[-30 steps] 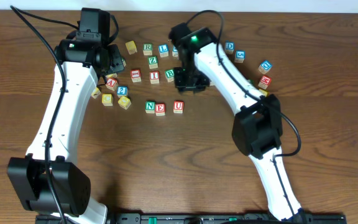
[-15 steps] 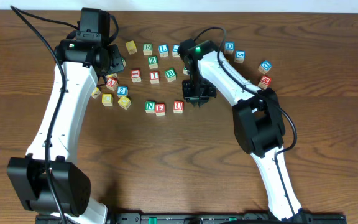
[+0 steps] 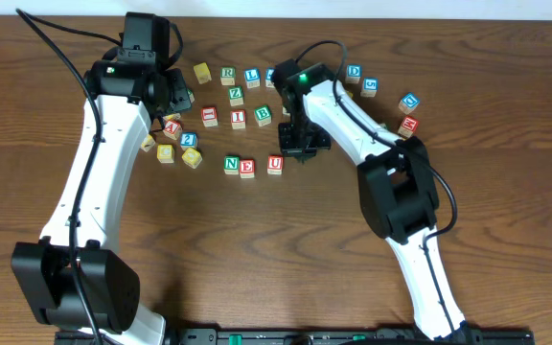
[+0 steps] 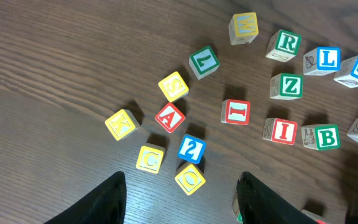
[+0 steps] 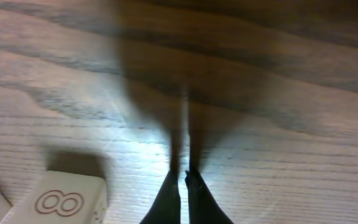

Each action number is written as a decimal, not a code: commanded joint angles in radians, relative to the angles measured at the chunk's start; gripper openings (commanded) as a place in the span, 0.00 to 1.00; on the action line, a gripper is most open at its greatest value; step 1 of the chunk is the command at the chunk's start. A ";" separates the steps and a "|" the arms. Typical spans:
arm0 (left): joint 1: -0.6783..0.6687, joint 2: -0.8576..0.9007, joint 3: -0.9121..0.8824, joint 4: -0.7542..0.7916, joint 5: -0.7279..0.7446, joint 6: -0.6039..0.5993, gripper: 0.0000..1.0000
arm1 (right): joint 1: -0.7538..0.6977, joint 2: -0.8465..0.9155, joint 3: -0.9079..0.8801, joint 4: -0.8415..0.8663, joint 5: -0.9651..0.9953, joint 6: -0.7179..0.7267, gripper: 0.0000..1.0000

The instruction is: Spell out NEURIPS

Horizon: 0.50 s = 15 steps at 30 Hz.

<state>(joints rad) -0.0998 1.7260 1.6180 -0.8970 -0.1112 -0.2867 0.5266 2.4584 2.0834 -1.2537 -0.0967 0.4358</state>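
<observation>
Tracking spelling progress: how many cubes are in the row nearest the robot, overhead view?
3: N cube, E cube beside it, U cube a gap further right. The right end effector hangs just right of U and may hide another.

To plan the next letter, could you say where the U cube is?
Overhead, near centre: the U cube sits right of the E cube, ending the row.

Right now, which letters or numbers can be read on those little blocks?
"N": green N cube
"E": red E cube
"U": red U cube
"R": green R cube
"L": blue L cube
"Z": green Z cube
"I": red I cube
"B": green B cube
"A": red A cube
"S": yellow S cube
"8": pale 8 cube
Far-right cubes: too small to read.
</observation>
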 commanded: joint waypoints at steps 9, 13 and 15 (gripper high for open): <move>0.003 -0.001 0.016 -0.005 -0.013 0.013 0.57 | 0.064 -0.012 -0.019 0.015 -0.007 -0.007 0.02; 0.003 -0.001 0.016 -0.005 -0.013 0.013 0.56 | 0.079 -0.012 -0.019 0.029 -0.007 -0.007 0.03; 0.003 -0.001 0.016 -0.005 -0.013 0.013 0.56 | 0.086 -0.012 -0.019 0.035 -0.007 -0.007 0.03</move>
<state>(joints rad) -0.0998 1.7260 1.6180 -0.8970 -0.1116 -0.2867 0.5793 2.4569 2.0834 -1.2350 -0.0639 0.4355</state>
